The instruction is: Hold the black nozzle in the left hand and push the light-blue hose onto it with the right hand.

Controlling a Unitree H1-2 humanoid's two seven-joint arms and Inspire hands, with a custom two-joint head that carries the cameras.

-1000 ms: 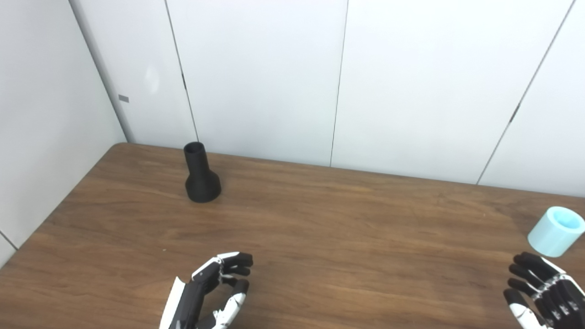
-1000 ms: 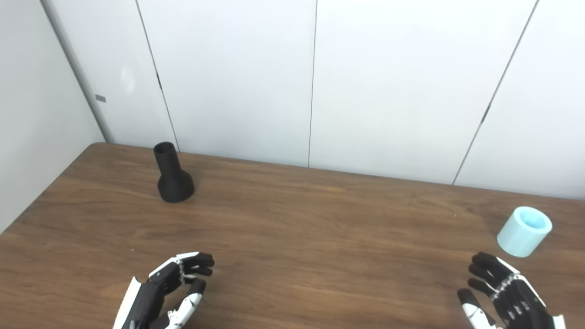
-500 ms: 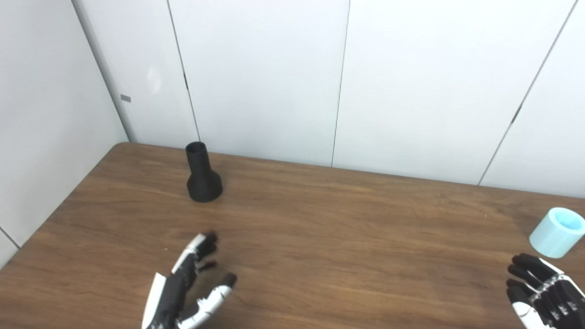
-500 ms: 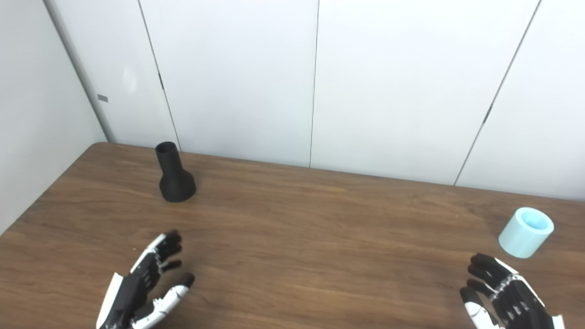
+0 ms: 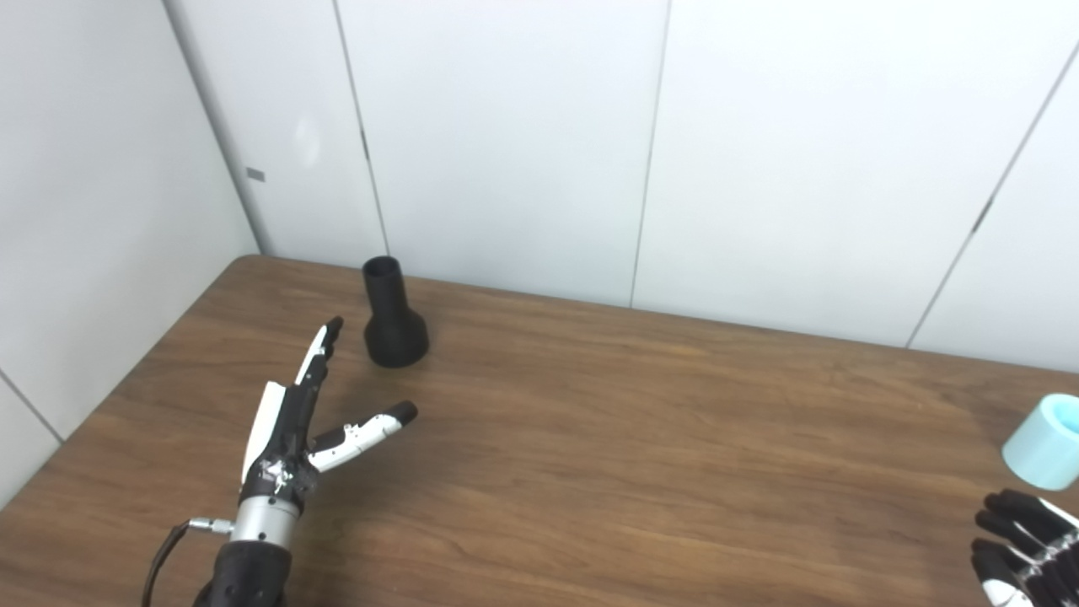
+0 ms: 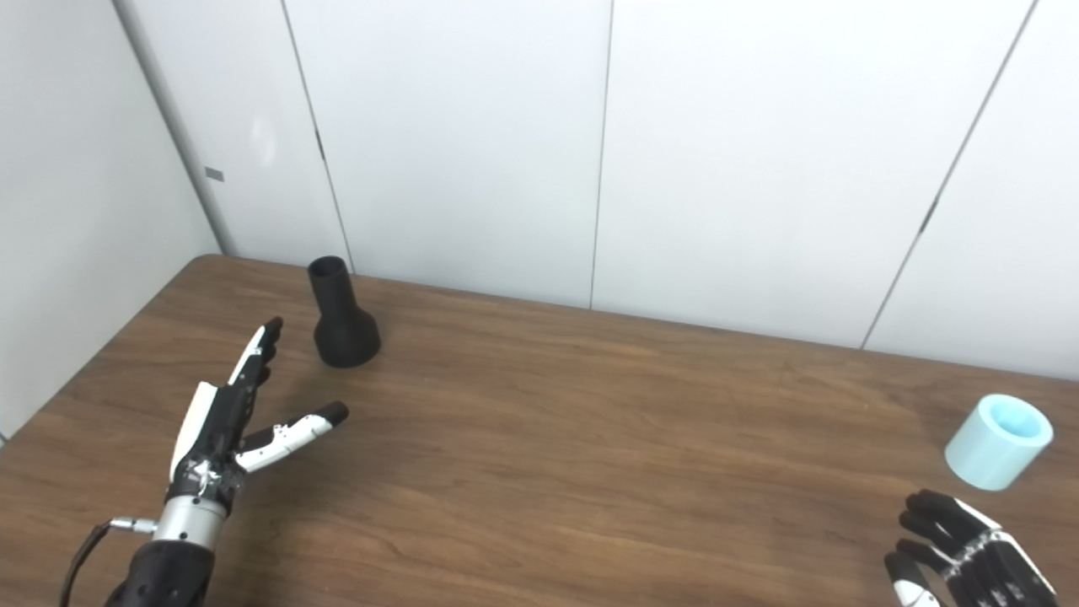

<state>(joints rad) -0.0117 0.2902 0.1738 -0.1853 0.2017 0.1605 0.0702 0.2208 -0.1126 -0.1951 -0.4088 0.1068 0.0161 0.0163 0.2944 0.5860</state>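
Fingers (image 5: 324, 341) of the left hand (image 5: 291, 421) are spread wide and empty in the left eye view, stretched toward the black nozzle (image 5: 392, 316), which stands upright at the far left of the worktop (image 5: 641, 421), untouched.

In the right eye view the light-blue hose (image 6: 999, 441) sits at the right edge, just beyond the right hand (image 6: 969, 561), whose fingers look loosely curled, holding nothing. Nothing is grasped yet: both pick-ups and the push-on remain.
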